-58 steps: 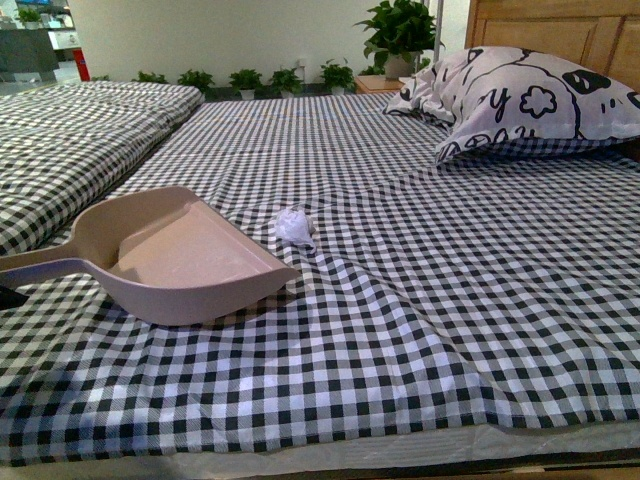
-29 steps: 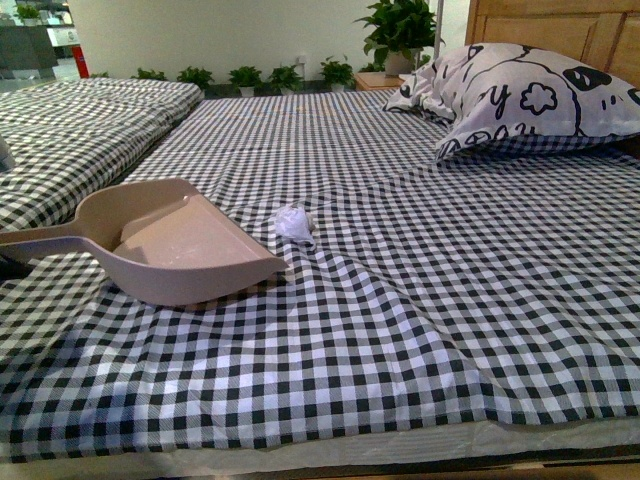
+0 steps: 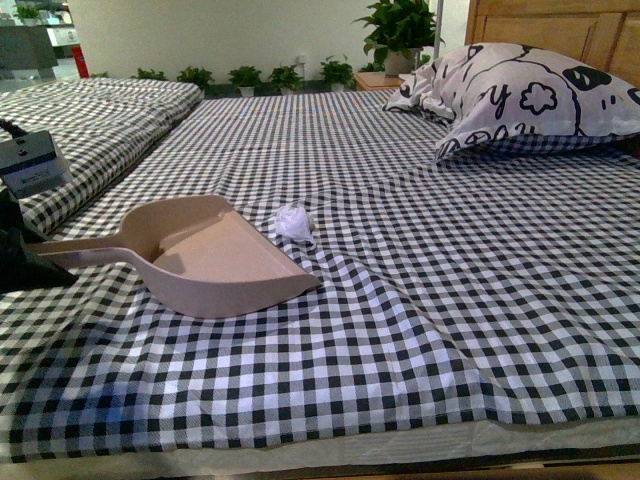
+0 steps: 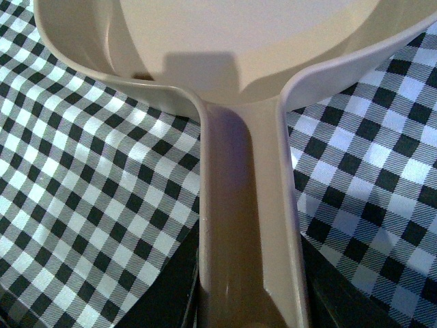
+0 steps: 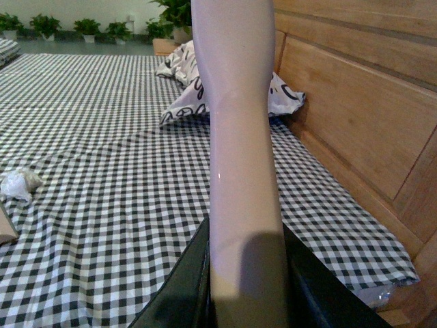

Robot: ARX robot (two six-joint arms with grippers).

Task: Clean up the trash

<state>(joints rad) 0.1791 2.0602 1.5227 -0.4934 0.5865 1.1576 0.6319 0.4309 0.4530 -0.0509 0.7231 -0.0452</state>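
The trash point(image 3: 294, 223) is a small crumpled white wad lying on the black-and-white checked bedspread point(image 3: 420, 260); it also shows in the right wrist view point(image 5: 19, 183). The beige-pink dustpan point(image 3: 215, 262) rests on the spread just left of the wad, its open mouth facing right and its far corner almost at the wad. My left gripper point(image 3: 20, 262) is shut on the dustpan's handle point(image 4: 249, 205), dark fingers on both sides point(image 4: 249, 301). My right gripper point(image 5: 246, 294) is shut on the pale brush handle point(image 5: 235, 137), which stands up in that view; the bristles are out of view.
A printed pillow point(image 3: 520, 100) leans on the wooden headboard point(image 3: 560, 30) at the back right. The headboard point(image 5: 355, 116) is close beside the right arm. A second checked bed point(image 3: 90, 120) lies to the left. Potted plants point(image 3: 400, 30) line the back wall. The mattress edge point(image 3: 320, 450) runs along the front.
The dustpan has slid right and turned, so its mouth is nearer the wad. The left arm with a white tag has come into view at the left edge. The wad has stayed put.
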